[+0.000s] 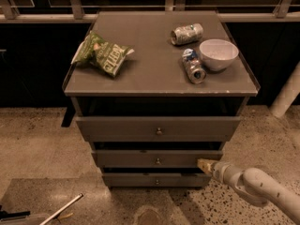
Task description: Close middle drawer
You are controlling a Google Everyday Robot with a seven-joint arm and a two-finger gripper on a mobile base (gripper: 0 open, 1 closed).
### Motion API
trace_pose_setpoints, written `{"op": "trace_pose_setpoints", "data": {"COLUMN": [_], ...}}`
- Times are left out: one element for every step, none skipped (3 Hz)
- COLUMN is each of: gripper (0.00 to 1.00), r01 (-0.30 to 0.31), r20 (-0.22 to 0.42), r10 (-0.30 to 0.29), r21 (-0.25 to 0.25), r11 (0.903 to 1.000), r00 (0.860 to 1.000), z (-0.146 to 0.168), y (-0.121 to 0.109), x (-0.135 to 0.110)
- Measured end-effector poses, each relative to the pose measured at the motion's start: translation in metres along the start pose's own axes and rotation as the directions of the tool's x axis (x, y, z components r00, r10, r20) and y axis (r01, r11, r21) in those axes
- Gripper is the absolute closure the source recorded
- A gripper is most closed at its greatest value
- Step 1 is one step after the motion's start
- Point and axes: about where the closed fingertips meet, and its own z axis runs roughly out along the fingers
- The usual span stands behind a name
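Cabinet (75,86) fills the middle of the view, three grey drawers stacked under a flat top. Middle drawer (136,158) sits second down, just below centre, with its small round knob (158,161) at mid-front. It is not flush: a dark gap shows above its front, and the front stands out ahead of the bottom drawer (150,179) at 6 o'clock from it. Top drawer (122,128), at 12 o'clock from it, stands out further and shows an open dark slot under the cabinet top. My claw (204,164) is at 4 o'clock in the view, its tan tip at the 3 o'clock end of the middle drawer's front, touching or just beside the corner; I cannot tell which. Claw state: clenched. My arm (255,187) runs off from it toward 4 o'clock, over the speckled floor (37,144). On the top: chip bag (102,55) at 10 o'clock, one can (186,33) lying at 1 o'clock, a second can (193,65) lying just beside a white bowl (218,54) at 2 o'clock. A pale stick (62,210) lies on the floor at 7 o'clock.
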Motion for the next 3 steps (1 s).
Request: {"op": "trace_pose_setpoints", "data": {"gripper": [1.00, 1.00, 0.81], "r01": [-0.042, -0.113, -0.121], "r20": [0.037, 0.100, 0.109], "r10": [0.042, 0.106, 0.111], "r21": [0.018, 0.062, 0.085], "r11": [0.9989, 0.9917, 0.9890], "r00": [0.998, 0.989, 0.988], "z": [-0.003, -0.012, -0.013], "y": [0.007, 0.028, 0.028], "x": [0.020, 0.042, 0.042]}}
